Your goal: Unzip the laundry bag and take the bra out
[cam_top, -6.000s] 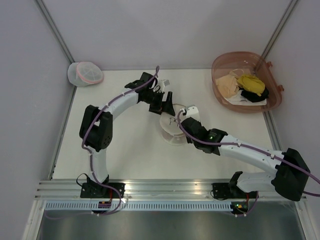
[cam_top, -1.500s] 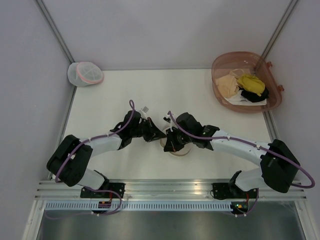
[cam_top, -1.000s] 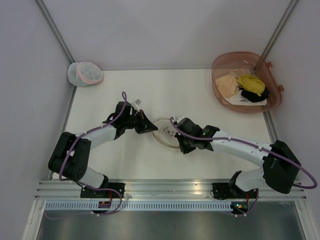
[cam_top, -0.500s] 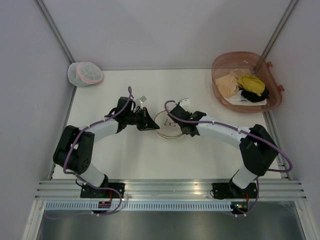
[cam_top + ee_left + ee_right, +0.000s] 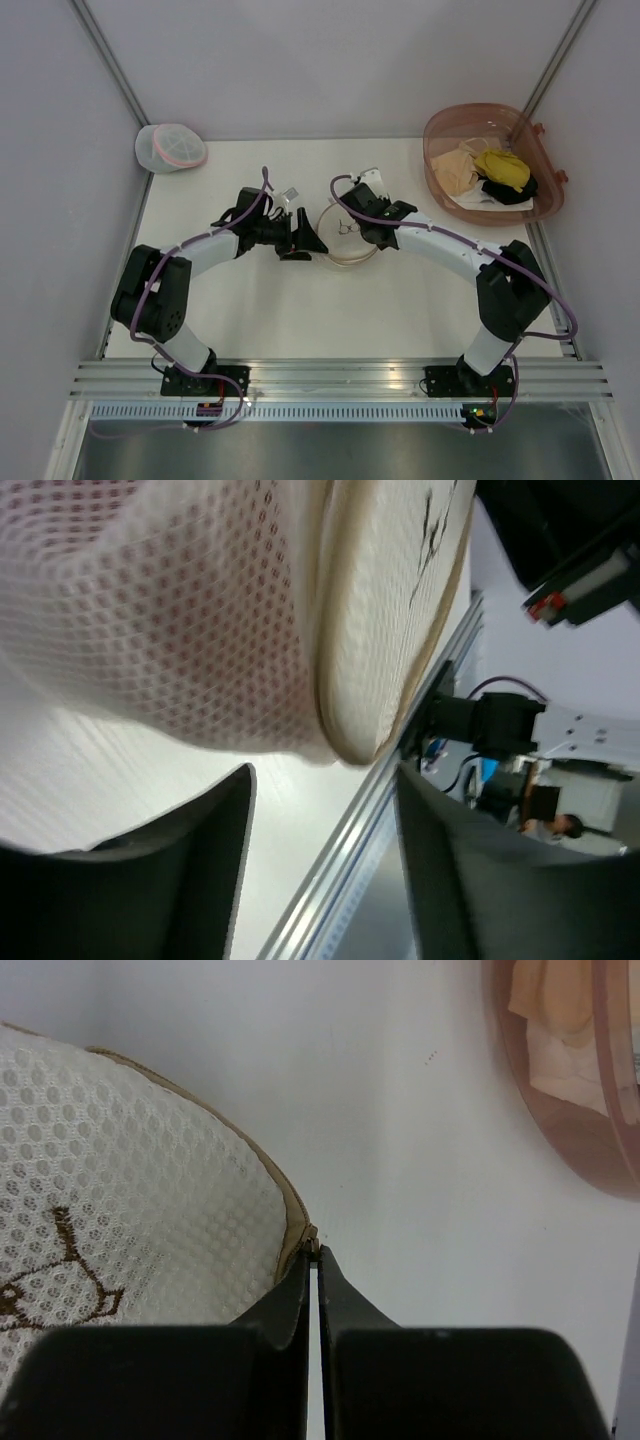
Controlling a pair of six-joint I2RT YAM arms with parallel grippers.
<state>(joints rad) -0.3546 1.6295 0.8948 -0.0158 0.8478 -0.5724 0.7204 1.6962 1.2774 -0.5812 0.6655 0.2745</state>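
Right gripper [image 5: 313,1255]: I find the jaws pressed tight together, their tips pinching the tan rim of the laundry bag [image 5: 130,1210] at a small tab on the seam; I cannot confirm that this tab is the zip pull. Left gripper [image 5: 322,776]: jaws spread, nothing between them, the mesh wall of the bag just beyond the tips and apart from them. The bag stands tilted on its edge near the middle of the table [image 5: 250,310], between the two grippers, with its printed face [image 5: 60,1260] turned toward the right one. The bra [image 5: 190,640] shows only as a red tint through the mesh in the left wrist view, so I place it inside the bag. The overhead view does not show whether the zip is open. At the far right corner stands a pink tub [image 5: 440,130] holding yellow [image 5: 502,167], beige [image 5: 455,170] and black [image 5: 512,192] garments. At the far left corner lies a white round bag [image 5: 170,147] with a pink band, well apart from both arms.
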